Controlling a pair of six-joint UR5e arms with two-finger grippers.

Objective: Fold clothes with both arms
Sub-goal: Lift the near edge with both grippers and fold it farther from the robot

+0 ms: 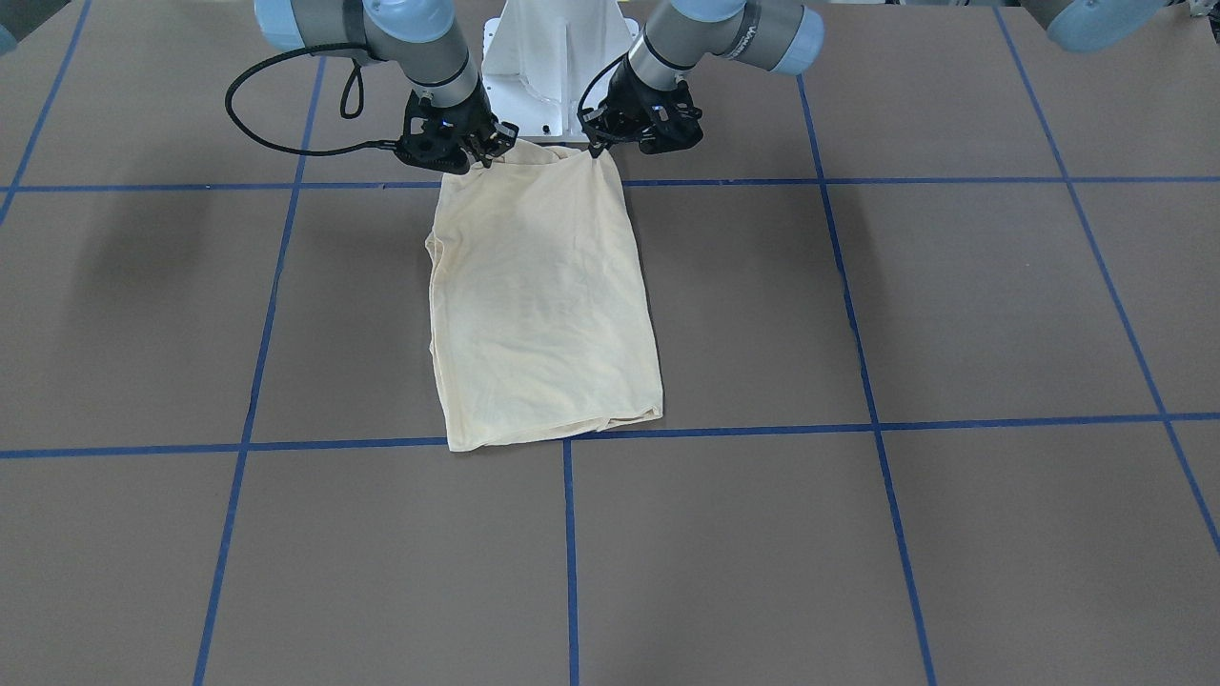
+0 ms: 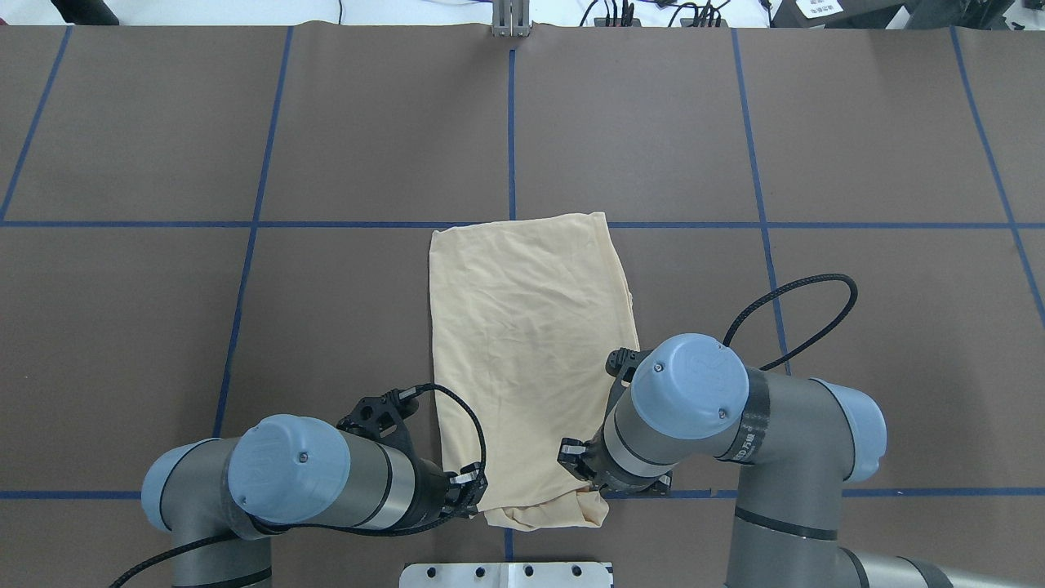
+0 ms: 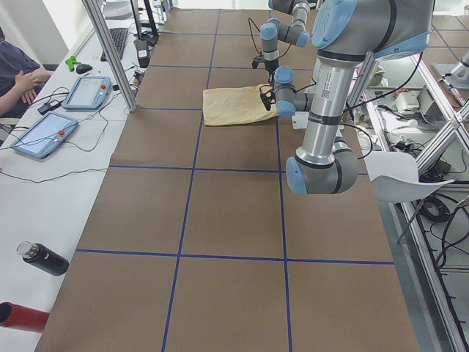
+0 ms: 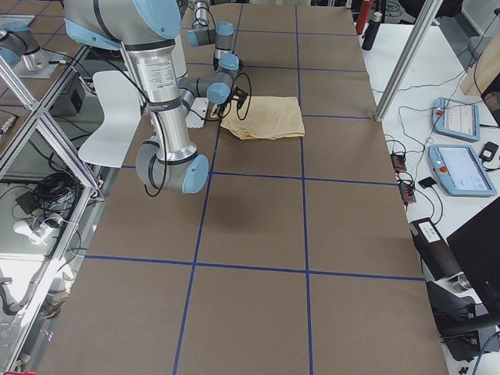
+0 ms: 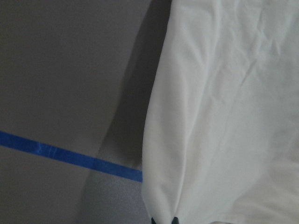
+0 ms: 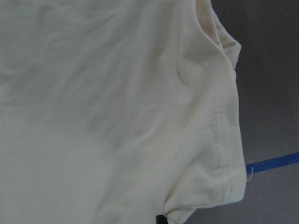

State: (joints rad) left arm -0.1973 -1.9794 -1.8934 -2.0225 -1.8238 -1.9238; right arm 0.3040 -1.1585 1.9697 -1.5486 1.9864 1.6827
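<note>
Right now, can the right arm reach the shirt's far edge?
Probably: nothing lies in the way, but the right gripper is shut on the shirt at its near corner and must release first.

The flat bench (image 2: 857, 122), covered in a matt brown sheet, is carrying a grid of blue tape lines (image 2: 511, 139) that is dividing its surface into rectangles. A pale cream-yellow thin-fabric T-shirt (image 2: 526, 343), folded into a long rectangle, is lying near the middle. Its far hem is touching one crosswise line, and its near end is reaching past another, close to the white metal base plate (image 2: 506, 574).
</note>
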